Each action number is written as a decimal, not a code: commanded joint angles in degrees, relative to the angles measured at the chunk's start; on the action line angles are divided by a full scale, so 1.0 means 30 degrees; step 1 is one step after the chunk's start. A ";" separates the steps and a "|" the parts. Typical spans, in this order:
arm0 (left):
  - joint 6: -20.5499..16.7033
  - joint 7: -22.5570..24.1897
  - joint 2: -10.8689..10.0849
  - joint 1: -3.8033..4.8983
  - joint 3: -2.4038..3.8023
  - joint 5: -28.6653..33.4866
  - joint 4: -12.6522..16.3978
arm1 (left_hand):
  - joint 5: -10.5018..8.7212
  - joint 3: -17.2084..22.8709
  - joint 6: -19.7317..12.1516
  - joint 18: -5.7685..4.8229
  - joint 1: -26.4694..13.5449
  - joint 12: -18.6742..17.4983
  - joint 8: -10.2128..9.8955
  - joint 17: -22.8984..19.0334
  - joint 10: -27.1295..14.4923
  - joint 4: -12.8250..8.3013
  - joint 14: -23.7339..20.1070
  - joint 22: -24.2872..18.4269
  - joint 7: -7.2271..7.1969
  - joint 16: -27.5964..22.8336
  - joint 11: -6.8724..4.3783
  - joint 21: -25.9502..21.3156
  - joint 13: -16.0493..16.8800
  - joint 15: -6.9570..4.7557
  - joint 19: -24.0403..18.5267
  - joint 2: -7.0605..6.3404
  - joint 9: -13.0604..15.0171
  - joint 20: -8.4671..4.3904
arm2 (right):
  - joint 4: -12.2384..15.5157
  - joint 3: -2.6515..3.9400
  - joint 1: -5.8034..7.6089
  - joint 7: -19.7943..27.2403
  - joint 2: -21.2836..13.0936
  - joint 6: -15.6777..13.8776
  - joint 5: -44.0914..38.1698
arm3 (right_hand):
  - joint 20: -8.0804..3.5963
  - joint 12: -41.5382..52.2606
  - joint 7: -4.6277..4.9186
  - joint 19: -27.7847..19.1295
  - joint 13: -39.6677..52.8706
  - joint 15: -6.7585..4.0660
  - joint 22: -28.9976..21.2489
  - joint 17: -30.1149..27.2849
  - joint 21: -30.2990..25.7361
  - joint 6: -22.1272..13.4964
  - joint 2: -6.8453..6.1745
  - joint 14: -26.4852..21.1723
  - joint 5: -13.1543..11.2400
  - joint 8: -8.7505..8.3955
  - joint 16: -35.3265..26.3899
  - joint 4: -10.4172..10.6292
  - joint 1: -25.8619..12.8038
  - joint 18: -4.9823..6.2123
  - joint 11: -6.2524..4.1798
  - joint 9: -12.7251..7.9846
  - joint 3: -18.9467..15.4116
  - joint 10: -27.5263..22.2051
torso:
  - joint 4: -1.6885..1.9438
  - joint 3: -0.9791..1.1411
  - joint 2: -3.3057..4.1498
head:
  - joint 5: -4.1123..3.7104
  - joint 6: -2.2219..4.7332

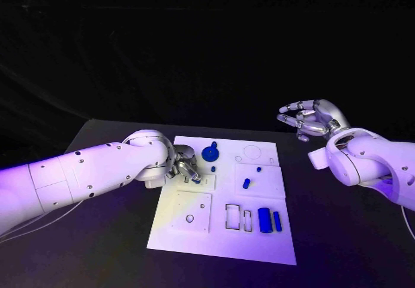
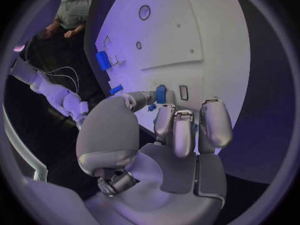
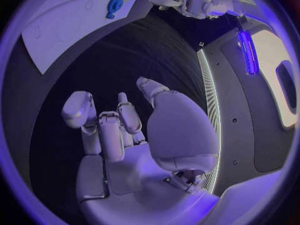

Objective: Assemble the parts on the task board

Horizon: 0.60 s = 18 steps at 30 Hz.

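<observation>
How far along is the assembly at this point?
Early. Nothing is clearly finished: several blue parts, including two oblong ones and a round blue part, lie loose on the task board. The left hand is at the board's left side, fingertips by a small blue part; contact is unclear. The right hand hovers open, off the board.

The task board (image 1: 186, 231) looks like smooth, matt white plastic, and the small blue parts (image 1: 264, 220) on it look like plain, slightly glossy plastic. The worktop (image 1: 346, 240) beneath is matt black. Both hands, left hand (image 2: 178, 135) and right hand (image 3: 125, 130), have smooth, silvery, satin-finished shells, and the arms are glossy white.
</observation>
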 commanded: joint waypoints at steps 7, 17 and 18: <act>0.1060 -0.0157 -0.0014 -0.0104 -0.0087 -0.0110 -0.0024 | -0.0109 0.0156 0.1307 -0.0271 -0.1170 0.0098 0.0031 0.4501 -0.0037 -0.0310 0.1853 -0.0033 -0.1166 0.0099 -0.0226 -0.0110 0.0030 -0.0211 0.0019 0.0153 0.3225 -0.0215 | -0.0007 -0.0001 -0.0009 0.0184 -0.0019 0.0233 -0.0077 | -0.0004 -0.0017 -0.0028 -0.0119 -0.0016 -0.0089 -0.0024 0.0299 -0.0111 -0.0038 0.0103 0.0904 0.0059 0.0113 -0.0063 0.0132 -0.0075 0.0114 -0.0018 -0.0030 -0.0034 0.0059 | 0.0004 0.0002 0.0008 | -0.0009 -0.0033; 0.1144 -0.0153 0.0007 -0.0103 -0.0087 -0.0110 -0.0081 | -0.0220 -0.0493 0.1483 -0.0270 -0.1827 0.0140 -0.0011 0.4502 -0.0017 0.0400 0.1853 -0.0052 -0.1192 0.0100 -0.0243 -0.0140 0.0086 -0.0226 0.0031 0.0263 0.3215 -0.0235 | -0.0010 -0.0001 -0.0009 0.0183 -0.0043 0.0219 -0.0072 | -0.0013 -0.0016 -0.0033 -0.0114 -0.0028 -0.0096 -0.0046 0.0260 -0.0157 -0.0045 0.0092 0.0900 0.0196 0.0167 -0.0085 0.0170 -0.0106 0.0117 -0.0026 -0.0049 -0.0051 0.0068 | 0.0004 -0.0001 -0.0003 | -0.0022 -0.0048; 0.1151 -0.0153 0.0009 -0.0103 -0.0087 -0.0110 -0.0085 | -0.0223 -0.0521 0.1493 -0.0266 -0.1847 0.0140 -0.0009 0.4502 -0.0017 0.0423 0.1853 -0.0071 -0.1193 0.0100 -0.0243 -0.0150 0.0085 -0.0226 0.0025 0.0265 0.3216 -0.0236 | -0.0008 -0.0001 -0.0009 0.0185 -0.0047 0.0217 -0.0071 | -0.0013 -0.0016 -0.0033 -0.0114 -0.0028 -0.0096 -0.0046 0.0260 -0.0157 -0.0045 0.0092 0.0900 0.0196 0.0167 -0.0085 0.0170 -0.0106 0.0117 -0.0026 -0.0049 -0.0051 0.0068 | 0.0000 0.0004 -0.0002 | -0.0020 -0.0047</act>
